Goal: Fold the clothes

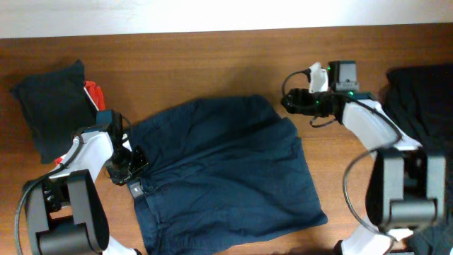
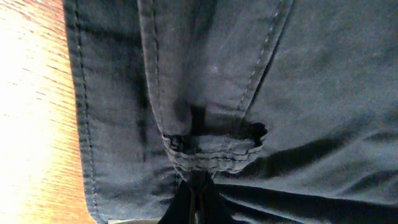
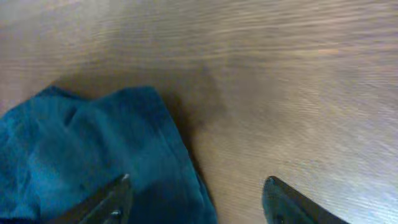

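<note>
We see the dark navy-blue fabric shorts [image 1: 226, 170] spread almost flat in the middle of the brown wooden table [image 1: 212, 64], lightly creased, with stitched seams. Their waistband [image 1: 138, 195] lies along the left edge and the legs point right, so the long axis runs left to right, slightly tilted. The left gripper [image 1: 129, 164] is clamped on the waistband fabric. The right gripper [image 1: 289, 103] has its fingers spread apart at the shorts' upper right corner.

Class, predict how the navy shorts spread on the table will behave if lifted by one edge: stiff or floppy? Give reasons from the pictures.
Probably floppy: the shorts lie flat with soft creases, and the waistband bunches where the left claw pinches it, so the rest would likely hang and drag. Likely light for their size, being thin cloth.
</note>
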